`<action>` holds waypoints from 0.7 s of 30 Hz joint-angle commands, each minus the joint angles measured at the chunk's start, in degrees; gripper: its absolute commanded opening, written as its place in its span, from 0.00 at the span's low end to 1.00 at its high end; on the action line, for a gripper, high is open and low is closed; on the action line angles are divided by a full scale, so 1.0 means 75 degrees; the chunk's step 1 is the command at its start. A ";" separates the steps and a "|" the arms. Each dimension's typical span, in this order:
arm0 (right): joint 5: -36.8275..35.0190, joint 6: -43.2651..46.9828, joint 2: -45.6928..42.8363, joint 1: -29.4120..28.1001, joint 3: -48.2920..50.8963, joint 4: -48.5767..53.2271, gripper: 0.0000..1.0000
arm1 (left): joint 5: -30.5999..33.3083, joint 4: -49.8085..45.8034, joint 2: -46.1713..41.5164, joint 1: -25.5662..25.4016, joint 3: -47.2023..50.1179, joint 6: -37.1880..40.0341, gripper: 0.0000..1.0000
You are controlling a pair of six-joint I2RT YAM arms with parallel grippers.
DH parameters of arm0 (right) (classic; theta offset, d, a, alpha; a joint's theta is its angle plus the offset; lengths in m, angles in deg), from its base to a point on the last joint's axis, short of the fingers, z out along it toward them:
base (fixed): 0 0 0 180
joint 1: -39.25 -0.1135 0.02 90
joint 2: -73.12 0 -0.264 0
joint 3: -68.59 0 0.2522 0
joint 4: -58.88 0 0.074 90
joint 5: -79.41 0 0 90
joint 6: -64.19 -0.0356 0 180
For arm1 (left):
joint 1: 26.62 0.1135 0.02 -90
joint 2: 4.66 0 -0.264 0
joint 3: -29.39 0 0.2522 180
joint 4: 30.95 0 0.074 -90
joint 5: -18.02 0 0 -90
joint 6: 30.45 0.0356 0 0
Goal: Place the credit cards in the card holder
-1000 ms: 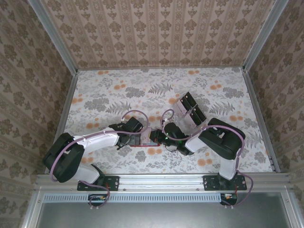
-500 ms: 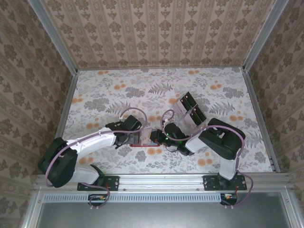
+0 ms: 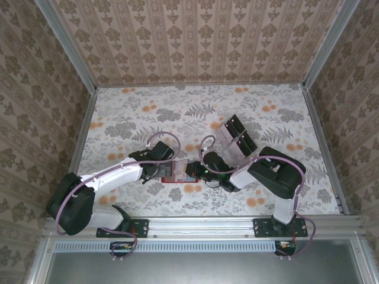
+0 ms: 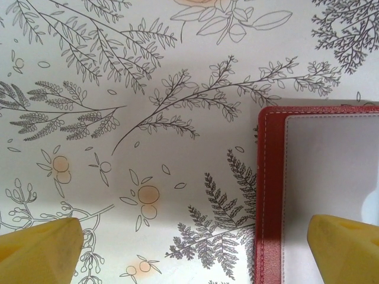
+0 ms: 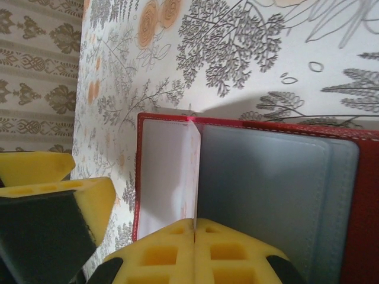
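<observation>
The red card holder (image 3: pixel 176 172) lies open on the tabletop (image 3: pixel 136 112), near the middle, between both arms. The left pincer (image 4: pixel 189 253) stands wide, one pad over the holder's left edge. The right pincer (image 5: pixel 195 248) is closed on a thin pale inner leaf. The credit cards (image 3: pixel 235 137) lie farther right.

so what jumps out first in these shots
The open red card holder, near the front middle of the table, draws the eye. The right gripper is shut on what looks like a thin pale leaf of it, standing that leaf on edge. The left gripper hangs wide open, one finger over the holder. Behind and to the right lie the black credit cards.
</observation>
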 commanded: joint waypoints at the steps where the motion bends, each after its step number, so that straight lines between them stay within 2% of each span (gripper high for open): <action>1: 0.0235 0.0110 0.0222 -0.0073 -0.0163 0.0407 0.00 | -0.0022 -0.0141 0.0052 0.0031 0.0112 0.0043 1.00; 21: 0.0097 -0.0486 -0.0161 -0.0085 0.0384 -0.0019 0.00 | -0.0013 -0.0100 0.0155 0.0032 0.0351 -0.0052 1.00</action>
